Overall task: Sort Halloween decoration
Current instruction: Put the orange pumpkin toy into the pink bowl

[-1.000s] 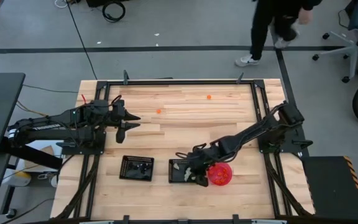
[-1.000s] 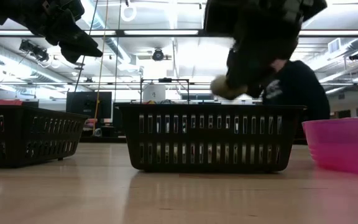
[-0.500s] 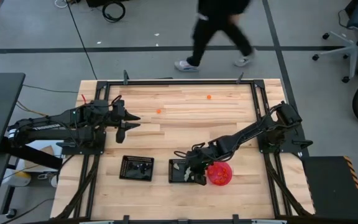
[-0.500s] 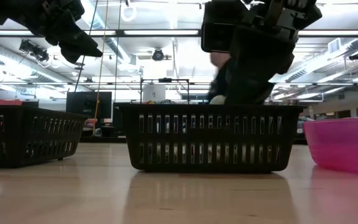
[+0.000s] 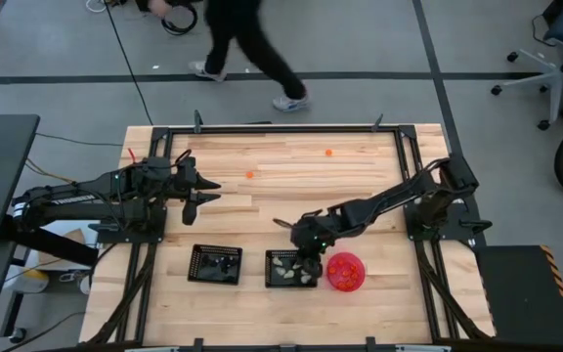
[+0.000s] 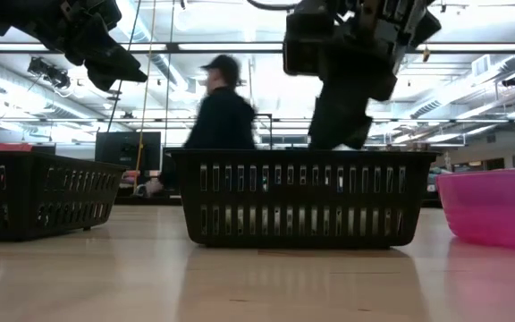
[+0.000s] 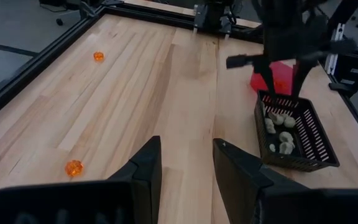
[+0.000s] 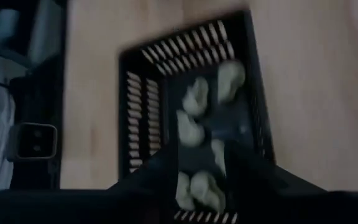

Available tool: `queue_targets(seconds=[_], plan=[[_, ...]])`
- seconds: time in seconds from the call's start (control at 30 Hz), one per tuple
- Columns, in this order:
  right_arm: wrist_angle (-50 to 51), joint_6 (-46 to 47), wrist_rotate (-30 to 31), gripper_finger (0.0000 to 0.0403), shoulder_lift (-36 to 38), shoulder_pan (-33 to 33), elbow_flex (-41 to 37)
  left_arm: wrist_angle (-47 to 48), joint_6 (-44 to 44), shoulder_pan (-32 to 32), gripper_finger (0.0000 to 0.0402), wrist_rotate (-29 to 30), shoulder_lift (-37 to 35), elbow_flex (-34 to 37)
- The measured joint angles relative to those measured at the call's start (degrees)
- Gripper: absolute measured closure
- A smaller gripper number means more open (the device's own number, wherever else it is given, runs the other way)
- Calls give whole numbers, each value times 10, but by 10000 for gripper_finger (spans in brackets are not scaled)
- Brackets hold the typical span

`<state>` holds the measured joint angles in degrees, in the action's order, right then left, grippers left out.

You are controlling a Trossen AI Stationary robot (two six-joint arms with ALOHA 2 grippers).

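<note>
Pale cream trinkets (image 8: 197, 124) lie in the right black mesh tray (image 5: 286, 267), also seen in the left wrist view (image 7: 278, 127). Two orange trinkets (image 5: 250, 175) (image 5: 328, 154) rest on the bare wood toward the far side. My right gripper (image 5: 307, 252) hovers over that tray, pointing down, open and empty; its fingers (image 8: 166, 171) frame the tray's inside. In the low view the right gripper (image 6: 338, 125) hangs just above the tray rim. My left gripper (image 5: 206, 192) waits open above the table's left part, with nothing between the left gripper's fingertips (image 7: 185, 174).
A second black mesh tray (image 5: 215, 264) stands left of the first, near the near edge. A round pink bowl (image 5: 346, 272) sits right of the pale-trinket tray. A black frame (image 5: 399, 132) borders the table. A person (image 5: 247, 44) walks past beyond the far edge.
A pale trinket hung at my right gripper's fingertips above the tray, sank to the rim, and is now gone from the fingers. The right gripper has since shifted toward the far edge, away from the pink bowl. A person has crossed leftward behind the table.
</note>
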<state>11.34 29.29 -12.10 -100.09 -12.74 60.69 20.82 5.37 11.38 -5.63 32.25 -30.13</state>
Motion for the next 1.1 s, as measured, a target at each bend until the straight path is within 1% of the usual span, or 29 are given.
queue_targets(seconds=[0.1,0.23,0.3,0.43,0.5,0.67,0.8,0.93,1.1], plan=[[-25,-44,8,269,23,12,0,0,0,0,285,0,0,0],[-56,-82,61,269,38,41,0,0,0,0,285,0,0,0],[-43,-100,89,269,38,64,0,0,0,0,285,0,0,0],[0,-111,171,270,38,114,0,0,0,0,285,0,0,0],[26,-111,193,270,38,142,0,2,0,0,285,0,0,0],[99,-118,199,270,38,218,0,6,-2,0,285,0,0,0],[137,-133,204,270,38,281,0,6,-2,0,285,0,0,0],[146,-144,206,269,38,337,0,5,-2,0,285,0,0,0],[151,-139,215,255,38,390,0,4,-2,0,285,0,0,0]])
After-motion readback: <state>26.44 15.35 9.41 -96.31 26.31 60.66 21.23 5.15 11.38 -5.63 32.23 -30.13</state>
